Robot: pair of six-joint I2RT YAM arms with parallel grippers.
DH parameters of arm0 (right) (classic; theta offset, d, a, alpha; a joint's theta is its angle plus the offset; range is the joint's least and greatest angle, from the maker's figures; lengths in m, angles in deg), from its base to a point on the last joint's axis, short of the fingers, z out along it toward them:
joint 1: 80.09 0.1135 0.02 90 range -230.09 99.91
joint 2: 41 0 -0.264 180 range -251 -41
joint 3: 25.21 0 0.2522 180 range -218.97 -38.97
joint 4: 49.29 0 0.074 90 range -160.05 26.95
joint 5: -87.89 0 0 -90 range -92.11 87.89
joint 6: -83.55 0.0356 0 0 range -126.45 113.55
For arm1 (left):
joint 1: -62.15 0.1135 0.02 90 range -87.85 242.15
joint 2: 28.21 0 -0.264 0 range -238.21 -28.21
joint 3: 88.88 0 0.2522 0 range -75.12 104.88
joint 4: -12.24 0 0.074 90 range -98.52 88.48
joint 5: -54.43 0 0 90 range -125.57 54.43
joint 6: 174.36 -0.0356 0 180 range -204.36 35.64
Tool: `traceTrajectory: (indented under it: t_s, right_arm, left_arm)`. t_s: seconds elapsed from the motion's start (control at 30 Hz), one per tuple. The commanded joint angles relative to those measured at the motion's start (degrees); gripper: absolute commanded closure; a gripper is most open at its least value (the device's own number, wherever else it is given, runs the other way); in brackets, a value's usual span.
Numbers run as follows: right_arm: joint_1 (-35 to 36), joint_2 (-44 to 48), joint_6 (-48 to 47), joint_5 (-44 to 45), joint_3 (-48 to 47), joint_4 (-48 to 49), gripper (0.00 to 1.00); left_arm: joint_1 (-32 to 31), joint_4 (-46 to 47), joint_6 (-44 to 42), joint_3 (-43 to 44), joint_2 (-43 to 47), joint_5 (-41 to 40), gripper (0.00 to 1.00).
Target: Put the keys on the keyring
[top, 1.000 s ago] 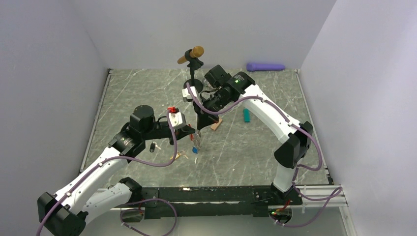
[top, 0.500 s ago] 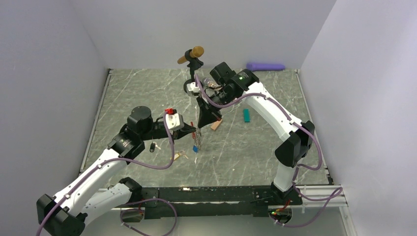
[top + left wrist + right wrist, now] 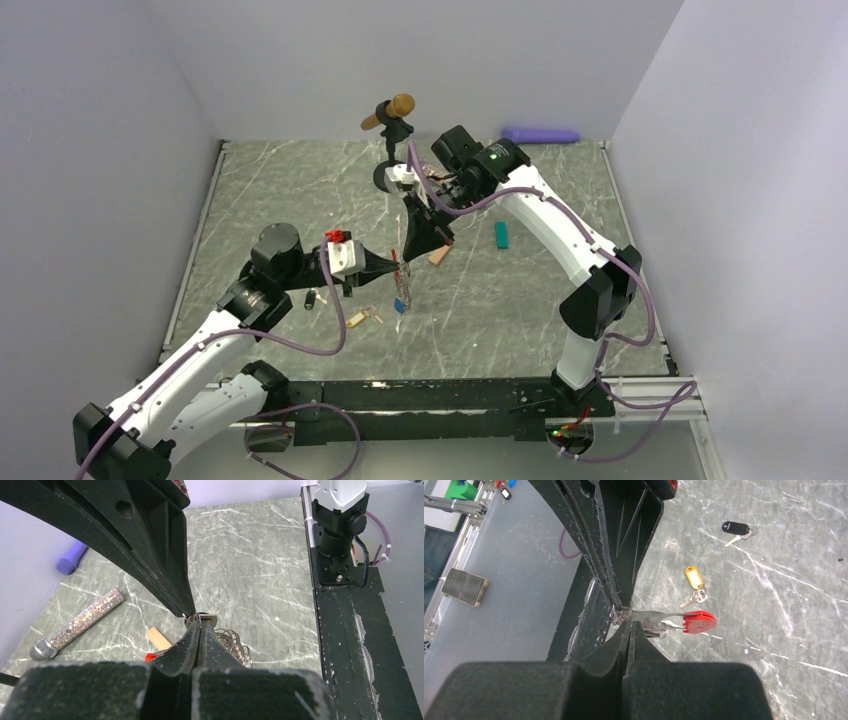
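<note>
The keyring hangs between both grippers above the table. Its red clip (image 3: 699, 621) and silvery coil (image 3: 233, 646) show in the wrist views, and it also shows in the top view (image 3: 397, 268). A blue-tagged key (image 3: 400, 305) dangles under it. My left gripper (image 3: 200, 624) is shut on the keyring's thin wire ring. My right gripper (image 3: 631, 621) is shut on the same ring, tip to tip with the left. A yellow-tagged key (image 3: 694, 577) and a black-tagged key (image 3: 735, 527) lie loose on the table, left of the grippers in the top view.
A tan wooden block (image 3: 438, 256) lies just right of the grippers and a teal block (image 3: 501, 235) farther right. A glittery tube (image 3: 77, 625) lies on the table. A purple cylinder (image 3: 540, 134) lies at the back wall. A stand with a brown-tipped rod (image 3: 390, 115) stands behind.
The left wrist has shifted a little left and toward the near edge, the right wrist has lifted back and right. Both fingertips stay together at the keyring, with the blue key still hanging.
</note>
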Motion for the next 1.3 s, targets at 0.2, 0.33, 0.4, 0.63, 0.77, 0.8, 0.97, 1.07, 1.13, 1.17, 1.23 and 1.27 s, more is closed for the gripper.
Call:
traceTrajectory:
  t_s: [0.2, 0.33, 0.4, 0.63, 0.77, 0.8, 0.97, 1.07, 1.13, 1.17, 1.23, 1.27]
  right_arm:
    - [-0.3, 1.6, -0.4, -4.8, -1.0, 1.0, 1.00]
    - [-0.3, 2.1, 0.4, -4.8, 0.0, 2.0, 1.00]
    - [-0.2, 2.4, 1.5, -4.3, 0.9, 3.0, 1.00]
    - [-0.2, 2.8, 4.8, -2.8, 2.6, 6.0, 1.00]
    - [-0.2, 2.9, 5.2, -3.3, 3.1, 6.4, 1.00]
    - [-0.2, 3.0, 5.5, -3.5, 3.2, 6.5, 1.00]
    - [-0.3, 3.1, 6.6, -5.1, 4.0, 7.6, 1.00]
    - [-0.3, 3.3, 6.7, -5.9, 4.3, 7.9, 1.00]
    - [-0.3, 3.6, 7.2, -6.1, 4.7, 8.3, 1.00]
    - [-0.3, 3.7, 7.5, -6.3, 4.8, 8.7, 1.00]
    - [-0.3, 3.9, 8.4, -6.8, 5.5, 9.6, 1.00]
    - [-0.4, 4.1, 8.9, -7.2, 5.8, 10.1, 1.00]
  left_arm:
    - [0.3, 9.7, 2.2, -2.7, 2.1, 5.7, 1.00]
    - [0.3, 10.8, 1.9, -3.5, 2.8, 5.4, 1.00]
    - [0.3, 11.9, 1.9, -4.2, 3.3, 5.3, 1.00]
    - [0.5, 14.9, 2.4, -5.8, 4.4, 5.6, 1.00]
    - [0.7, 16.6, 3.2, -6.6, 4.6, 5.6, 1.00]
    - [0.8, 17.1, 3.4, -6.7, 4.7, 5.7, 1.00]
    - [1.3, 20.1, 5.7, -7.8, 4.7, 5.9, 1.00]
    - [1.9, 23.6, 8.4, -8.9, 4.8, 5.6, 1.00]
    - [2.3, 27.6, 11.4, -10.5, 4.9, 5.1, 1.00]
    - [2.3, 30.3, 13.5, -11.4, 4.9, 4.7, 1.00]
    - [2.4, 36.5, 18.9, -13.8, 4.5, 4.0, 1.00]
    - [2.4, 39.8, 21.3, -15.1, 4.2, 3.5, 1.00]
